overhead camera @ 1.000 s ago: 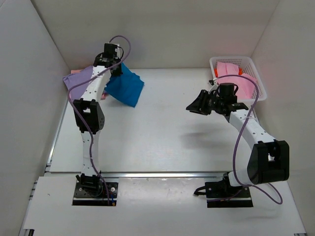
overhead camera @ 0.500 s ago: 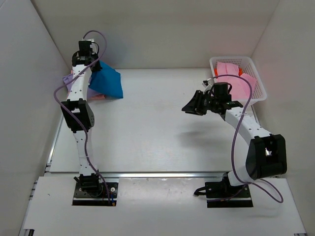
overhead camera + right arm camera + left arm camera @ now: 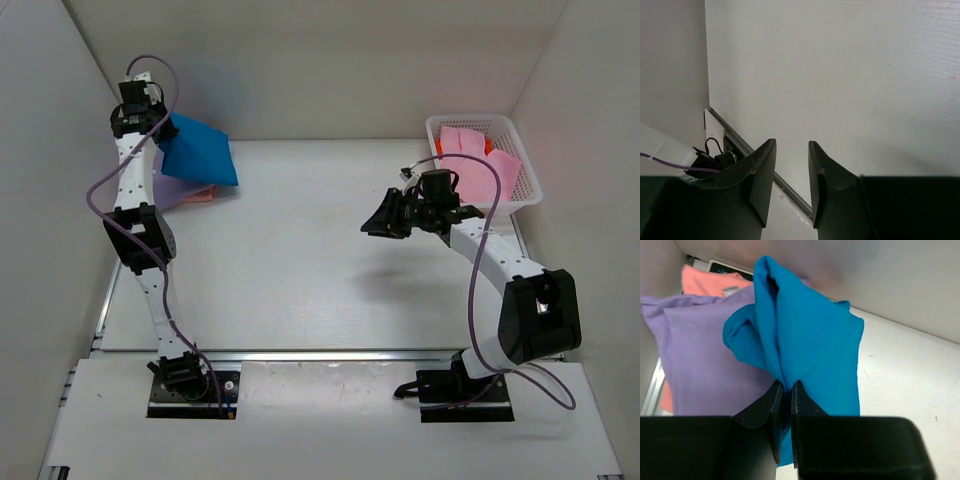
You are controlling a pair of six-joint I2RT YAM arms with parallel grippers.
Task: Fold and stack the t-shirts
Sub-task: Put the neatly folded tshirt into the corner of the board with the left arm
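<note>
1. The left gripper (image 3: pixel 787 390) is pinching a fold of the bright blue t-shirt (image 3: pixel 810 340), with its jaws clamped together on the cloth. It is doing this raised above the far left corner of the table (image 3: pixel 300 260).
2. The bright blue t-shirt is hanging from that grip, bunched at the top and spreading wider below. Whether its lower edge is touching the pile underneath cannot be told.
3. The lavender t-shirt (image 3: pixel 695 355) is lying flat under it. The salmon t-shirt (image 3: pixel 705 282) is peeking out from beneath the lavender one.
4. The right gripper (image 3: pixel 790 150) is hovering over bare table right of centre, pointing left. Its jaws are standing apart with nothing between them.
5. The white mesh basket (image 3: pixel 530 165) is sitting at the far right corner. It is holding the light pink t-shirt (image 3: pixel 470 160), with a sliver of the orange t-shirt (image 3: pixel 489 148) showing beside it.
</note>
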